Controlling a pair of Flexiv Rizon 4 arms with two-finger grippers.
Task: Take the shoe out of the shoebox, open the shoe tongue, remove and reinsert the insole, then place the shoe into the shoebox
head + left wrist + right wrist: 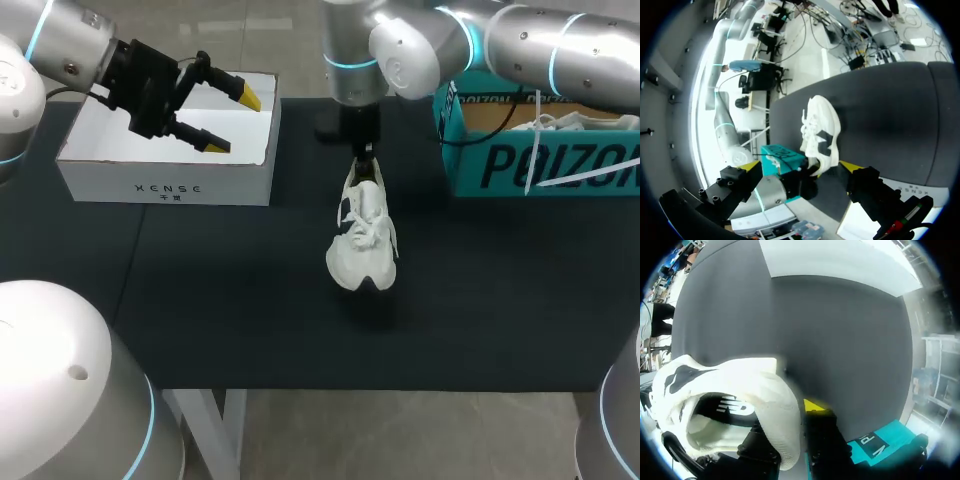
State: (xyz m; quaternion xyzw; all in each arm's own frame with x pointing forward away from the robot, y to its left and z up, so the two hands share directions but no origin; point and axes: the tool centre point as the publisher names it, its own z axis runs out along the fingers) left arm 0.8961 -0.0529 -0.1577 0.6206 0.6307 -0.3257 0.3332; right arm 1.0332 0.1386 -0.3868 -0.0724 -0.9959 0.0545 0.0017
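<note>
1. Nearest in the head view are the rounded white housings of my left arm (60, 370) at 7 o'clock and my right arm (615, 430) at 5 o'clock.
2. Beyond them runs the near edge of the table (200, 320), covered in black cloth.
3. The white shoe (362, 235), with dark patches and loose laces, is out of its box at the middle of the cloth. Its toe points to 6 o'clock and its heel to 12. I cannot tell whether the sole rests fully on the cloth.
4. At the heel is my right gripper (366, 155). In my right wrist view the padded heel collar runs between my fingers, one yellow tip (812, 405) outside it and the other finger down inside the shoe, so I am pinching the heel wall.
5. At 10 o'clock from the shoe and well apart from it, an open white box (168, 175) stands by the table's far left edge. My left gripper (232, 120) hangs over its interior with the yellow-tipped fingers spread wide, touching nothing.
6. At 2 o'clock from the shoe stands the teal shoebox (500, 165), open at the top. A second white shoe (575, 122) lies inside it, and a lace trails over its front wall.
</note>
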